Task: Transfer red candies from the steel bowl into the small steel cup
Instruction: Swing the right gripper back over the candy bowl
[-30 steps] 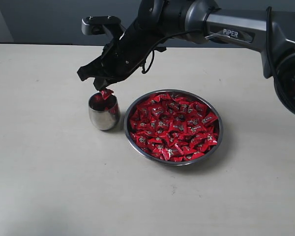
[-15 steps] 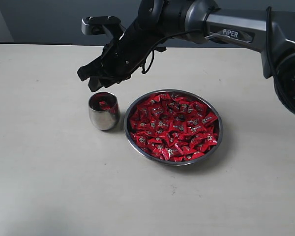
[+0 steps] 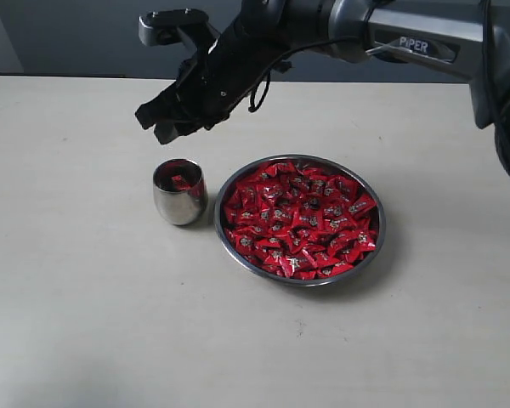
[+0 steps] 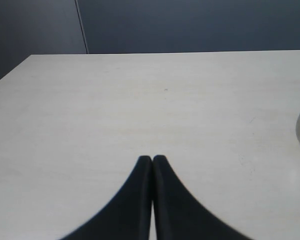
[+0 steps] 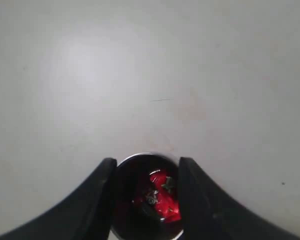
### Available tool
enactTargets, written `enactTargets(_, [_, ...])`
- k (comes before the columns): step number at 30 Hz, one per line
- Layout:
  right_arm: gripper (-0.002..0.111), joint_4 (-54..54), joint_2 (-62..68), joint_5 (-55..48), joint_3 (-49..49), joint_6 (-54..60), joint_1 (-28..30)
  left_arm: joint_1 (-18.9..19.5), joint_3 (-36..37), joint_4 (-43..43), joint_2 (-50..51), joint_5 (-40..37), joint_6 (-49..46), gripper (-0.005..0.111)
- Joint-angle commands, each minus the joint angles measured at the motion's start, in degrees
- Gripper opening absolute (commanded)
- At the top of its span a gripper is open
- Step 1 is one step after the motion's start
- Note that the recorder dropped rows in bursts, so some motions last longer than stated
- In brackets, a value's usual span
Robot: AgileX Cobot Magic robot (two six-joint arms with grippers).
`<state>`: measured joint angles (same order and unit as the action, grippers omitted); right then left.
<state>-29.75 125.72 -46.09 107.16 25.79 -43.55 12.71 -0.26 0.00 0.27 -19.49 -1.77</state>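
Steel bowl (image 3: 298, 281) full of red candies (image 3: 299, 219) on counter (image 3: 85, 297) | small steel cup (image 3: 179, 202) at its 9 o'clock, few candies inside | right gripper (image 3: 155, 123) released, empty, above cup | left gripper (image 4: 152, 159) clenched, empty

Black arm (image 3: 459, 27) (white "PiPER" lettering (image 3: 415, 44)) with black right gripper (image 3: 154, 126).

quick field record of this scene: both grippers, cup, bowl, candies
right gripper: open, empty, above the small steel cup
left gripper: shut, holding nothing, over the table
small steel cup: upright, close beside the steel bowl, on its left in the exterior view
steel bowl: on the table, nearly full
red candies: most in the bowl, a few in the cup
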Motion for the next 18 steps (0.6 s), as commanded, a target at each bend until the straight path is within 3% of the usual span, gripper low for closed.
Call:
enactTargets(1, [0.040, 7.3, -3.3, -0.7, 0.4, -1.6, 0.2, -0.3, 0.3, -0.3, -0.3, 0.6, 0.1, 0.000])
enactTargets(7, [0.040, 12.8, -7.6, -3.1, -1.1, -4.0, 0.2, -0.3, 0.3, -0.3, -0.3, 0.6, 0.1, 0.000])
enactTargets(18, [0.040, 19.7, -18.6, 3.5, -16.0, -4.2, 0.2, -0.3, 0.3, -0.3, -0.3, 0.6, 0.1, 0.000])
